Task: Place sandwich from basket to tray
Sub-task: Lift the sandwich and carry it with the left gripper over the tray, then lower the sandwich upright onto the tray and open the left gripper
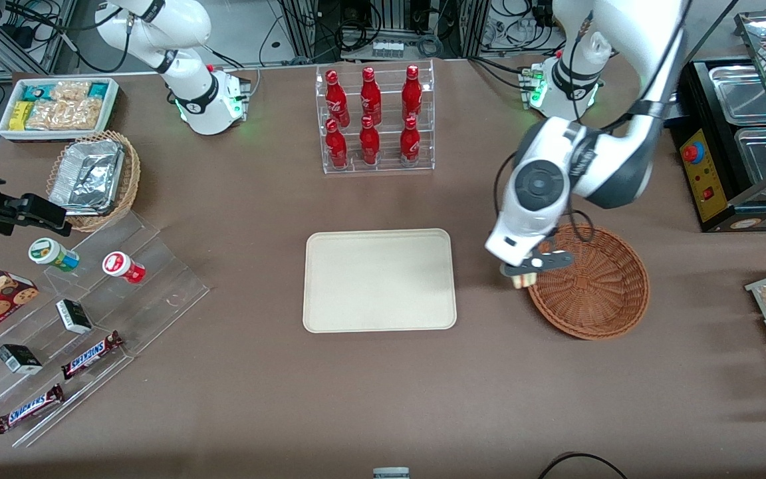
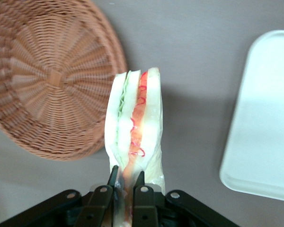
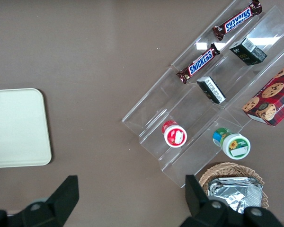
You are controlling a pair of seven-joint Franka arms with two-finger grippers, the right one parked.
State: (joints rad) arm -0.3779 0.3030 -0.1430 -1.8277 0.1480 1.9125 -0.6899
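The step in hand was the carry: the working arm's black two-finger gripper (image 2: 126, 187) was pinched tight on one corner of the small triangular sandwich of pale bread with red and green filling (image 2: 135, 127), its fingers (image 2: 143, 194) pressed close together with only the wrapped wedge between them. In the front view the gripper (image 1: 534, 265) hung over the rim of the round reddish-brown woven wicker basket (image 1: 606, 293), at the edge that faces the flat cream-coloured rectangular tray with rounded corners (image 1: 379, 280), and the sandwich (image 1: 522, 279) dangled just below it, clear of the basket's bowl. The wrist camera showed the basket (image 2: 47, 80) empty, with bare brown table between it and the tray (image 2: 267, 118), so the lift looked done and the crossing only begun (the sandwich seemed to sit in a clear wrapper, though that was hard to be sure of). The next move called for a level sideways carry toward the parked arm's end of the table until the wedge was over the tray's middle, then a lowering until it rested on the surface before the fingers parted; held by a corner, the soft wedge might swing or slip, so a gentle pace seemed wise
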